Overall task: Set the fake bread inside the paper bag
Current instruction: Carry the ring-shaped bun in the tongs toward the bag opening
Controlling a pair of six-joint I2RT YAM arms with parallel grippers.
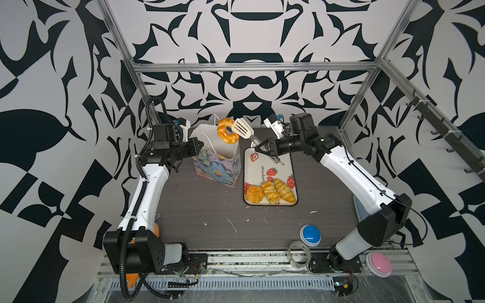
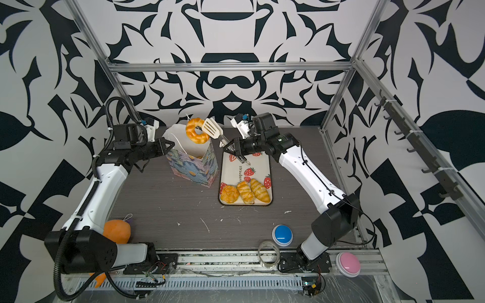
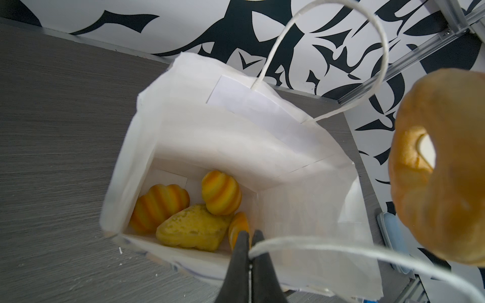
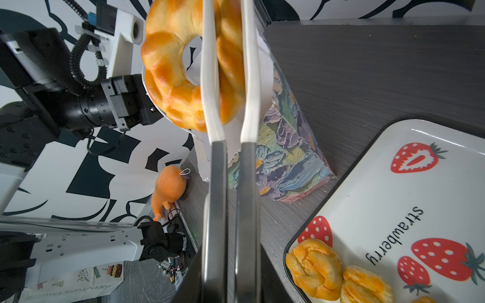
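Right wrist view shows the white blades of the tongs squeezing one side of the ring-shaped fake bread. In both top views the right pincer is clamped on the metal handles of the tongs, so the ring is out at the blade end, well apart from the pincer. The ring hangs above the rim of the paper bag, on the bag's side toward the tray. It looks light, soft and glossy, so I judge it can slip; a hold across the band seems best. The left pincer is closed on the bag's cord handle.
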